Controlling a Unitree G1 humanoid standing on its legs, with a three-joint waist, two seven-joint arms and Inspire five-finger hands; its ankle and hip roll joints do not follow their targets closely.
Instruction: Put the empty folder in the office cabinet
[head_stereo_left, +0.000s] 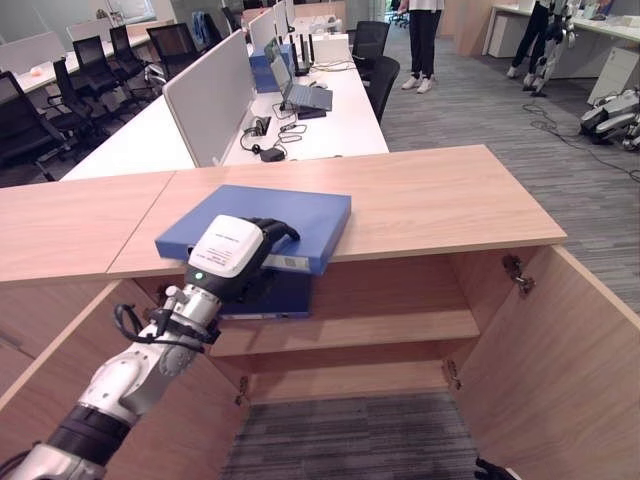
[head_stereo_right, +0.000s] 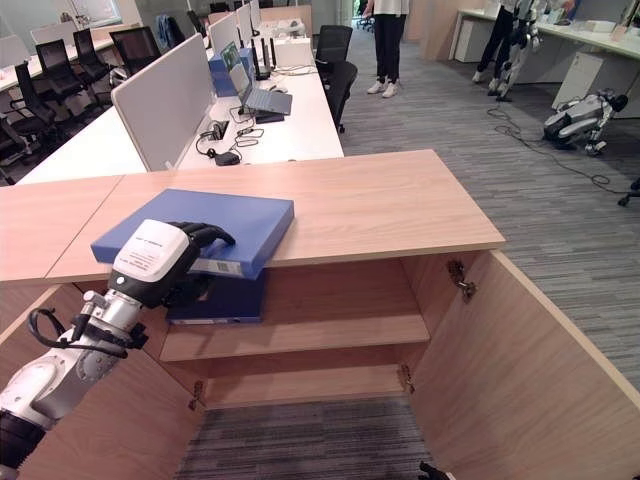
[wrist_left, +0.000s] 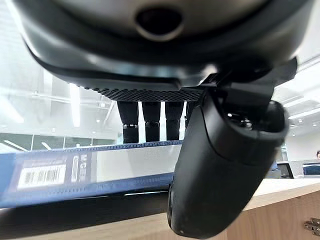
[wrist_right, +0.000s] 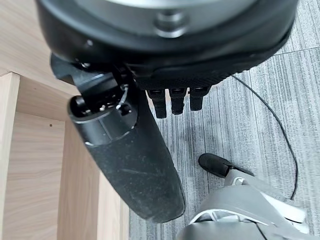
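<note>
So the left hand (head_stereo_left: 232, 258) is clamped on the near edge of the blue folder (head_stereo_left: 262, 225), fingers (wrist_left: 150, 120) laid over the top and the thumb (wrist_left: 220, 165) tucked underneath the spine. The folder sits flat on top of the wooden office cabinet (head_stereo_left: 430, 200), poking out over the front edge right where the hand grips it. Just below the hand, a second blue folder (head_stereo_left: 270, 297) lies on the upper shelf (head_stereo_left: 400, 328) inside the open cabinet, doors swung wide. The right hand (wrist_right: 150, 150) hangs down over grey carpet (wrist_right: 240, 110) beside a cabinet door (wrist_right: 30, 165), fingers open, holding nothing.
</note>
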